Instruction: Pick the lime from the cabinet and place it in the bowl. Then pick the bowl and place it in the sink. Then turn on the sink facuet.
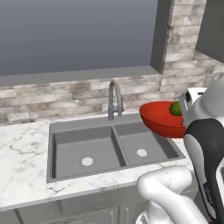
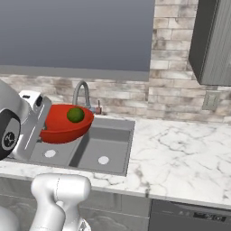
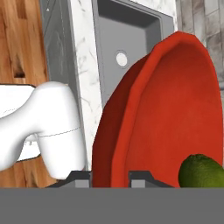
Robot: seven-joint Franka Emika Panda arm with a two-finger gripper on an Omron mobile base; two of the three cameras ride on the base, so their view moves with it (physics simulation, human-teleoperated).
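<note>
My gripper (image 3: pixel 109 177) is shut on the rim of the red bowl (image 3: pixel 175 109) and holds it tilted in the air. The lime (image 3: pixel 201 170) lies inside the bowl, against its lower side. From the left base view the bowl (image 1: pixel 159 120) with the lime (image 1: pixel 175 109) hangs over the right end of the sink (image 1: pixel 78 123), with my gripper (image 1: pixel 183 114) at its right rim. In the right base view the bowl (image 2: pixel 63 124) and lime (image 2: pixel 75 114) hover above the sink (image 2: pixel 115 131). The sink facuet (image 1: pixel 114 98) stands behind the basins, with no water running.
White marble counter (image 2: pixel 180 153) runs right of the sink, and more marble (image 1: pixel 22 153) lies to its left. The grey wood-grain cabinet (image 2: pixel 212 40) hangs at the upper right. A brick wall (image 1: pixel 65 94) backs the counter. My own white arm (image 1: pixel 175 192) fills the near foreground.
</note>
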